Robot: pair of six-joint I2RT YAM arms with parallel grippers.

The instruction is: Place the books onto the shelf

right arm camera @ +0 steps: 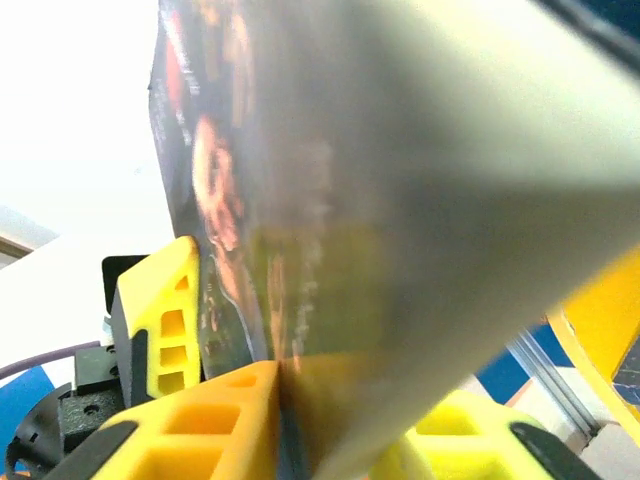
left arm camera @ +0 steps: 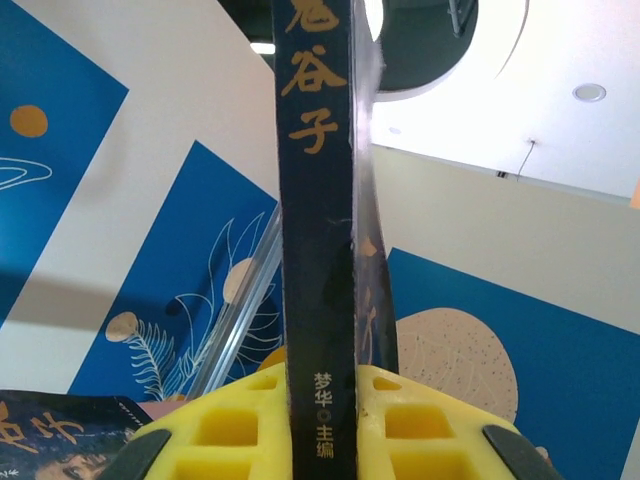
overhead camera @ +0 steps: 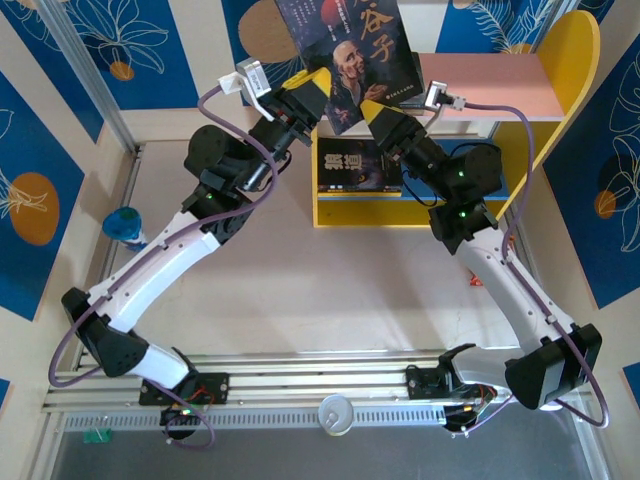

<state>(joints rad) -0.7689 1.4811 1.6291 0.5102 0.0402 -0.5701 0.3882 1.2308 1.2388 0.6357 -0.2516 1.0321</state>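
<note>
bearded-man book [overhead camera: 345, 50] up in the air over the left end of the shelf [overhead camera: 565, 60] — left pincer [left arm camera: 320, 390] clamped on its spine edge, right pincer [right arm camera: 335, 400] gripping its bottom edge. second book [overhead camera: 358, 165] on the shelf's lower tier — pink top board [overhead camera: 490, 85] open to the right.

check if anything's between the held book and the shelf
Nothing visible stands in the way. The book is clamped by the left gripper and right gripper above the shelf, and another book lies on its pink top. A third book lies on the lower tier.
</note>
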